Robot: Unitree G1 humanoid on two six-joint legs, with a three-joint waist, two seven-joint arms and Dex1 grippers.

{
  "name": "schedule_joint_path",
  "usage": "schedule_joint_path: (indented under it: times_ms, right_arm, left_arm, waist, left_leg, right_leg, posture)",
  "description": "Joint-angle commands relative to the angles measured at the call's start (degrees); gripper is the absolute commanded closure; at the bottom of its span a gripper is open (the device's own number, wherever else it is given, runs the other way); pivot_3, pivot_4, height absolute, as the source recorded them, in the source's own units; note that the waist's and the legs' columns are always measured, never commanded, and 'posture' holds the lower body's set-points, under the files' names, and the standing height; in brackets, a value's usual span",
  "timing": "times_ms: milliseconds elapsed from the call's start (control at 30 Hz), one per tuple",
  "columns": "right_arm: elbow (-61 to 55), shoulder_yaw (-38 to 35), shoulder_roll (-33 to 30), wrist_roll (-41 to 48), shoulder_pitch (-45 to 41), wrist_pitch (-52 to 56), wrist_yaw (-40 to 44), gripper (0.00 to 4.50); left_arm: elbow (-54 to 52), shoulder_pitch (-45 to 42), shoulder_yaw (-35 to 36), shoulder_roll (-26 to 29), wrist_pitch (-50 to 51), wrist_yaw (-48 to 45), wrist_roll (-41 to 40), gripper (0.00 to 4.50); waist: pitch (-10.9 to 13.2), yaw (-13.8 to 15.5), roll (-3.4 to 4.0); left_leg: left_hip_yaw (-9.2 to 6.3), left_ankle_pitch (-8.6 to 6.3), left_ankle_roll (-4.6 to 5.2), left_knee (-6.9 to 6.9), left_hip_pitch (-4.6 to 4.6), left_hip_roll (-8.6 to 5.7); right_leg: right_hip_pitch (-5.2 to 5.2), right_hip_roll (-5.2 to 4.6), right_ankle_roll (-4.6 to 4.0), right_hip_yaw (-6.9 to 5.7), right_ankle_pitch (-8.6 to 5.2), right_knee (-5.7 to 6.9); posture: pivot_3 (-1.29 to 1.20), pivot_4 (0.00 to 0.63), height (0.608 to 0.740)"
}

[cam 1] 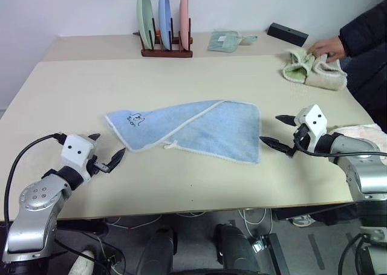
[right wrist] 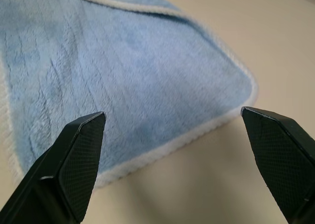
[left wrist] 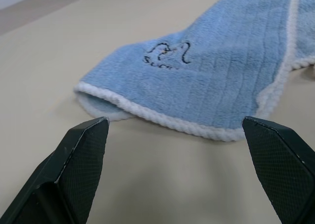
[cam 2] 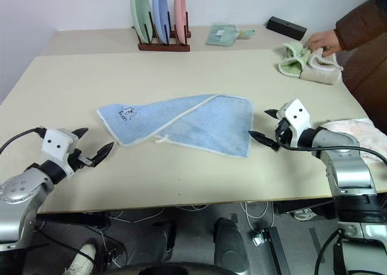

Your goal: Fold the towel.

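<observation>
Lying near the middle of the table (cam 1: pixel 72 93), the towel (cam 1: pixel 199 130), already doubled over on a slant, between both grippers. Left gripper (cam 1: pixel 109 156) spread wide and empty, just short of the embroidered corner. Right gripper (cam 1: pixel 279 131) wide apart too, holding nothing, beside the rounded corner. Probably light, soft and limp, likely sagging when lifted; best pinched on the whitish trim at corners.
</observation>
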Motion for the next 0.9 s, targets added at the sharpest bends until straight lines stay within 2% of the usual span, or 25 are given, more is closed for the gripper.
schedule_joint_path:
  times_ms: [33, 600, 733, 900]
  right_arm:
    - [0.13, -0.12, 0.31, -0.36, -1.73, -1.39, -0.35, 0.0]
    - [-3.72, 1.96, 4.71, -1.51, -1.05, -1.12, -4.58, 0.0]
    - [-7.23, 1.7, 5.27, 4.25, -0.41, 5.21, -1.54, 0.0]
    - [-10.16, 1.68, 6.12, 2.84, 2.03, 5.34, -4.47, 0.0]
  left_arm:
    - [-0.72, -0.48, 0.33, 0.14, -0.52, -0.13, -0.29, 0.08]
    - [-2.29, -3.25, -4.33, 0.41, -0.08, -2.66, -0.34, 0.08]
    - [-6.86, -6.78, -14.29, 4.57, -0.48, -7.34, 4.78, 0.08]
    - [-2.15, -11.25, -17.96, 8.0, -0.53, -5.63, 12.44, 0.08]
  waist:
    - [0.0, 0.0, 0.0]
    - [0.0, -0.01, 0.0]
    - [0.0, 0.28, 0.01]
    - [-0.02, -0.12, 0.05]
  left_leg:
    - [0.0, 0.0, 0.0, 0.0, 0.0, 0.0]
    - [-0.01, 0.0, 0.0, 0.0, 0.0, 0.0]
    - [-0.03, 0.0, 0.0, 0.04, -0.03, -0.01]
    - [-0.02, 0.0, 0.0, -0.01, 0.02, -0.02]
  right_leg:
    - [0.0, 0.0, 0.0, 0.0, 0.0, 0.0]
    - [-0.01, 0.0, 0.01, 0.0, 0.01, 0.01]
    - [0.01, 0.0, 0.0, -0.01, 0.0, 0.0]
    - [0.02, 0.0, 0.01, 0.0, 0.0, 0.01]
  posture:
    - [0.0, 0.15, 0.74]
    - [0.0, 0.15, 0.74]
    - [0.0, 0.15, 0.74]
    - [0.0, 0.15, 0.74]
